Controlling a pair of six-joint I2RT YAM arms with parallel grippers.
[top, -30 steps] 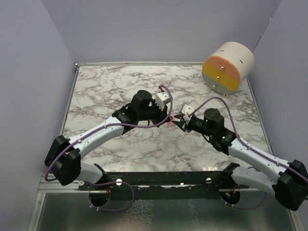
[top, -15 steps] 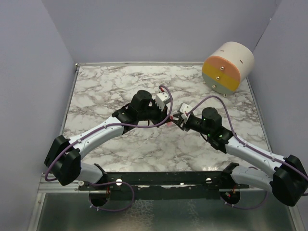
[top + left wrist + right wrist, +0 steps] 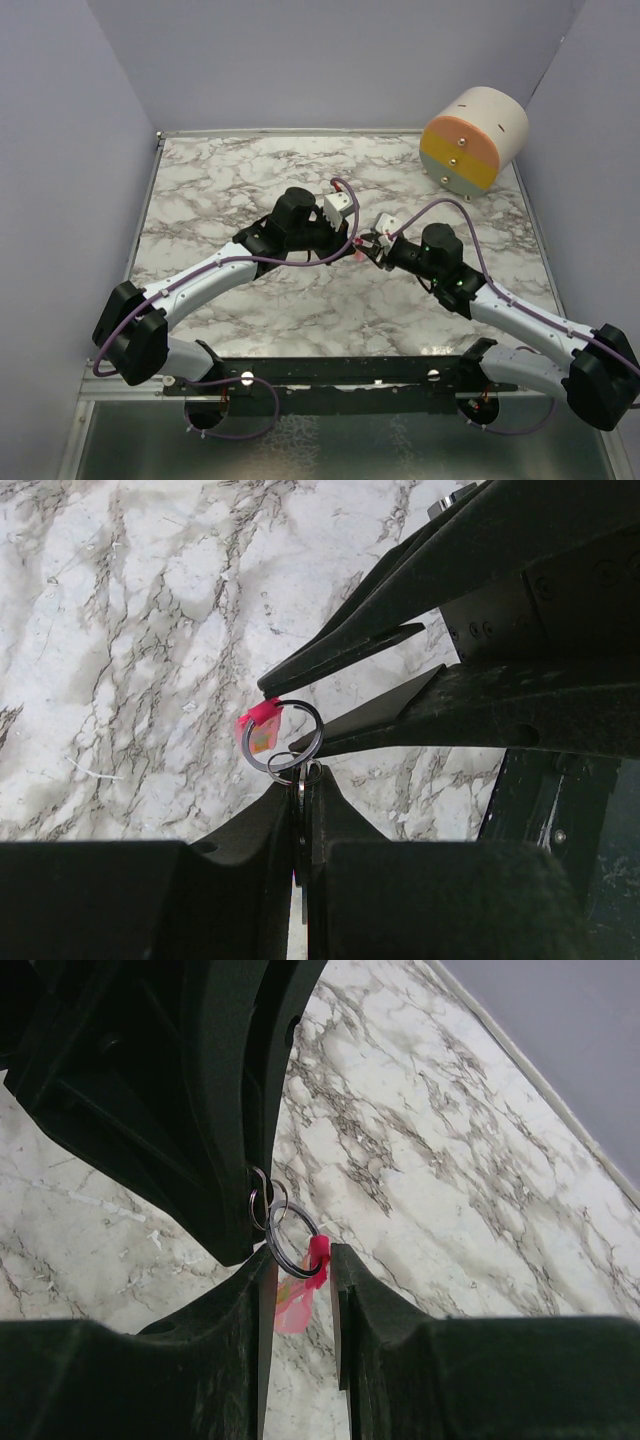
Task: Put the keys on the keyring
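My left gripper (image 3: 302,778) is shut on the key (image 3: 300,798). Only the key's thin silvery edge and a small wire loop (image 3: 291,769) at its top show between the pads. In the right wrist view my right gripper (image 3: 303,1255) is part open around the keyring's (image 3: 294,1241) metal ring. Its pink tag (image 3: 318,1251) presses the right pad, and the pink strip (image 3: 291,1307) hangs below. The small loop (image 3: 264,1198) overlaps the ring's rim. From above, both grippers meet tip to tip over mid-table, left gripper (image 3: 351,242) facing right gripper (image 3: 367,247).
A cream cylinder (image 3: 474,139) with an orange and yellow face lies on its side at the table's back right corner. Grey walls close in the marble table (image 3: 220,190) on three sides. Purple cables loop above both wrists.
The right gripper has edged a little left toward the left gripper, bringing the ring up against the small loop. The left arm has held still.
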